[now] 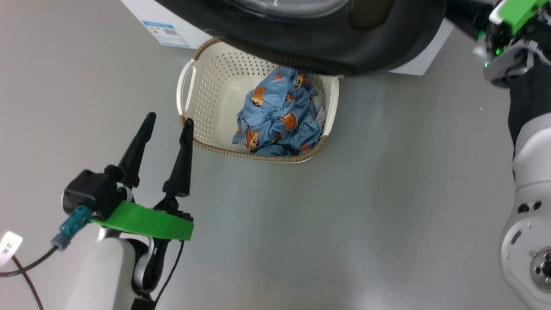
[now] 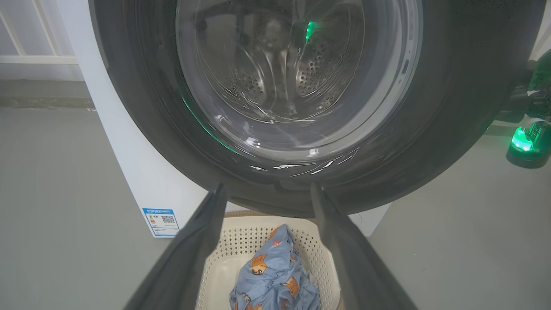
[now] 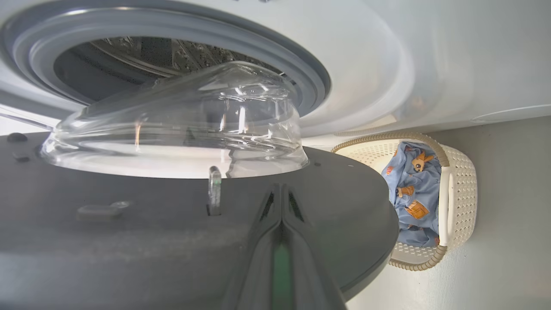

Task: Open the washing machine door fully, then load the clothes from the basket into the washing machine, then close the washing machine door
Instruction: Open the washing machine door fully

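Note:
The washing machine door (image 1: 327, 47) stands swung out, its black ring hanging over the far end of the basket (image 1: 202, 86). The light blue clothes (image 1: 280, 116) lie bundled in the basket's right half. My left gripper (image 1: 168, 120) is open, just left of the basket's near corner, with nothing between its fingers. In the left wrist view the gripper (image 2: 267, 189) faces the door's outer glass (image 2: 297, 73). My right gripper (image 3: 282, 189) is shut, its tips lying against the door's inner face (image 3: 129, 224) below the glass bowl (image 3: 181, 125). Behind the bowl, the steel drum (image 3: 142, 56) shows inside the grey gasket.
The white washing machine (image 2: 142, 163) carries a blue label sticker (image 2: 161, 221) low on its front. Grey floor (image 1: 344, 215) spreads out around the basket. My right forearm (image 1: 529, 172) runs along the right edge of the head view.

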